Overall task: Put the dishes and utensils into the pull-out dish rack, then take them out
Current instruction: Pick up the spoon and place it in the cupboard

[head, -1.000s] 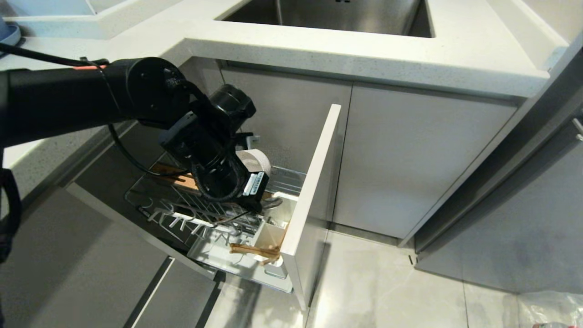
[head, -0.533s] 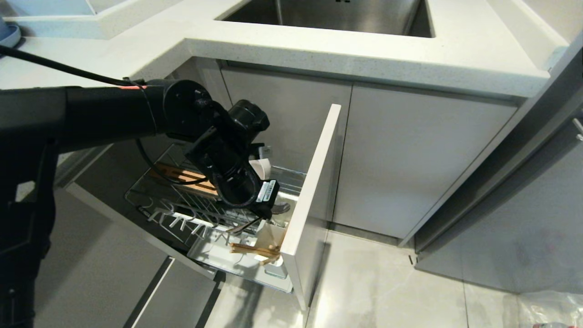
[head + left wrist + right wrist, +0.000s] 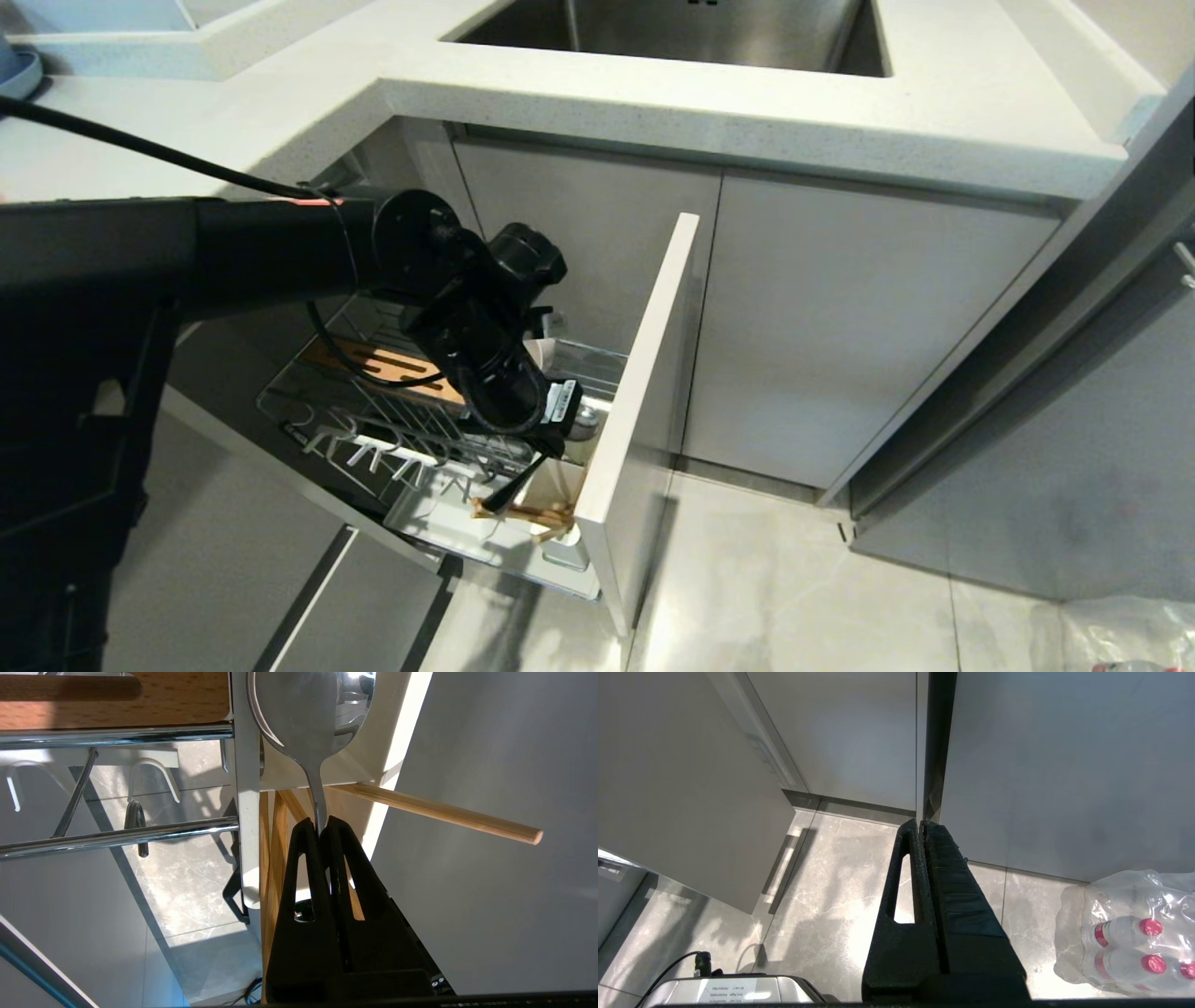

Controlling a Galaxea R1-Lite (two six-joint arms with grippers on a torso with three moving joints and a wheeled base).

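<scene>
My left gripper [image 3: 322,823] is shut on the neck of the metal spoon [image 3: 308,714], just below its round bowl. It hangs over the white utensil cup [image 3: 560,485] at the front corner of the pull-out dish rack [image 3: 373,411]. The wooden chopsticks [image 3: 523,511] lie slanted in that cup, one chopstick [image 3: 439,812] sticking out sideways past the fingers. Only a pale sliver of the cream bowl [image 3: 541,353] shows behind my left wrist [image 3: 485,364]. My right gripper [image 3: 922,822] is shut on nothing, parked low over the floor, outside the head view.
The rack's pale grey cabinet front [image 3: 644,373] stands pulled out just right of my left wrist. Above are the white counter [image 3: 747,103] and the steel sink [image 3: 691,28]. A wrapped pack of water bottles [image 3: 1125,933] lies on the floor.
My left arm has moved a little right and down with the spoon, over the utensil cup. The bowl is now mostly covered by the wrist.
</scene>
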